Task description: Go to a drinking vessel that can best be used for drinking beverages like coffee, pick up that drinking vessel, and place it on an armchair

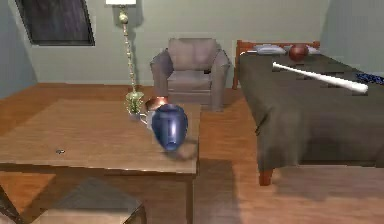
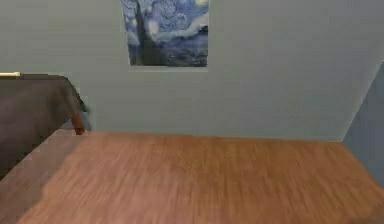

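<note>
A wooden table [image 1: 80, 145] stands in the forward view's lower left. On its far right part sit a blue vase [image 1: 169, 127], a small reddish-brown round vessel [image 1: 156, 104] behind it, and a small greenish thing [image 1: 134, 101] to the left. A grey armchair [image 1: 191, 69] stands against the far wall, past the table.
A bed [image 1: 310, 105] with a dark cover fills the forward view's right, with a white baseball bat [image 1: 322, 77] and a brown ball [image 1: 298, 51] on it. A floor lamp [image 1: 125, 45] stands left of the armchair. The bed's corner [image 2: 35, 110] and a wall painting [image 2: 165, 32] appear in the arm side view, above bare wood floor [image 2: 200, 180].
</note>
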You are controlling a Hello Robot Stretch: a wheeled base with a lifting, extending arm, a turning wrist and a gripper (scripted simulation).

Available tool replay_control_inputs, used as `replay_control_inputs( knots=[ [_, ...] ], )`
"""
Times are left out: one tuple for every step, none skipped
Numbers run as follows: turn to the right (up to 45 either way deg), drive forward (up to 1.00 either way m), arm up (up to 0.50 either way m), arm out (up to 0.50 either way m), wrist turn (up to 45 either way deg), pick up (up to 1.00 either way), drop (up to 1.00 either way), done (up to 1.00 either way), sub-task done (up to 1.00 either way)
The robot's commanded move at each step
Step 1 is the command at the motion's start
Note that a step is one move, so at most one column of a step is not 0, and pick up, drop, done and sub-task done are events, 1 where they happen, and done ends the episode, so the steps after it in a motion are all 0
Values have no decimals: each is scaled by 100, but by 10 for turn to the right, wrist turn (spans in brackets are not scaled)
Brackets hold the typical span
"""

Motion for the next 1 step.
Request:
replay_control_inputs(
  knots=[
    [-450,0,0,0,0,0,0,0,0]
  ],
)
